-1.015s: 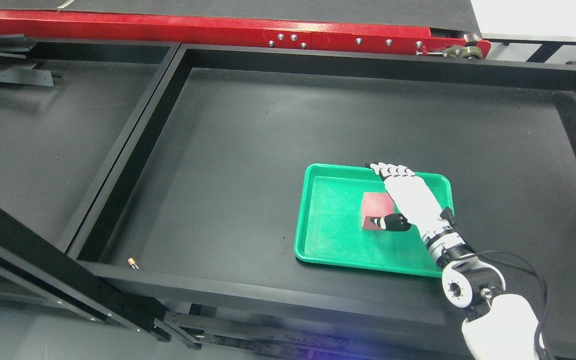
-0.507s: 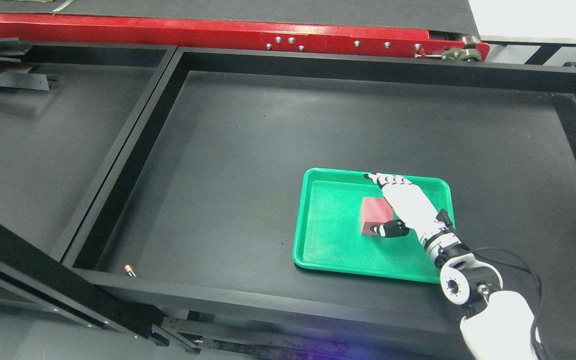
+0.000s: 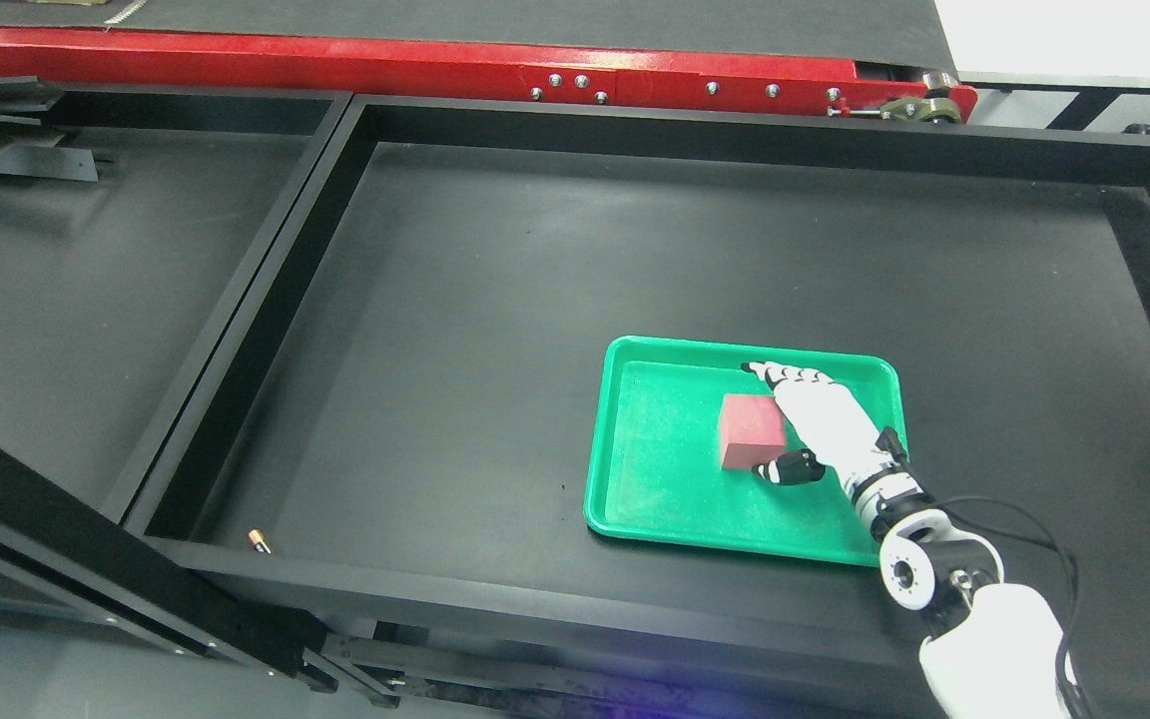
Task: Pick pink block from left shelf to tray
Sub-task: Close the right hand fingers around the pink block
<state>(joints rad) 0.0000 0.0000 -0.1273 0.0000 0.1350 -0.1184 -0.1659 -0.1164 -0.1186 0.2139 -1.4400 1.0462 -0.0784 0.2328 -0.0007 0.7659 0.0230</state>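
- Clearly the main part of the job looks done: the pink block (image 3: 752,429) lies flat on the floor of the green tray (image 3: 665,499), a little right of the tray's middle and well inside its rim.
- My right hand (image 3: 820,424) is just beside the block, on its right, over the tray's right half.
- My fingers (image 3: 780,376) are stretched out nearly straight toward the tray's far rim, and my dark-tipped thumb (image 3: 787,468) sits by the block's near right corner.
- As far as I can judge, I grip nothing: the fingers are spread loose and do not wrap the block. Whether the thumb tip touches the block I cannot tell from this angle.
- The tray itself rests on the black counter (image 3: 495,330), inside the large walled bay, toward its near right part.
- Left of the tray, in the bay's near left corner, lies a small battery (image 3: 260,541), well apart from everything else.
- Beyond the tray, along the far edge of the bay, runs a red beam (image 3: 385,60).
- My left arm does not show.
- What is left, I judge, is only to lift my hand clear of the tray without nudging the block.
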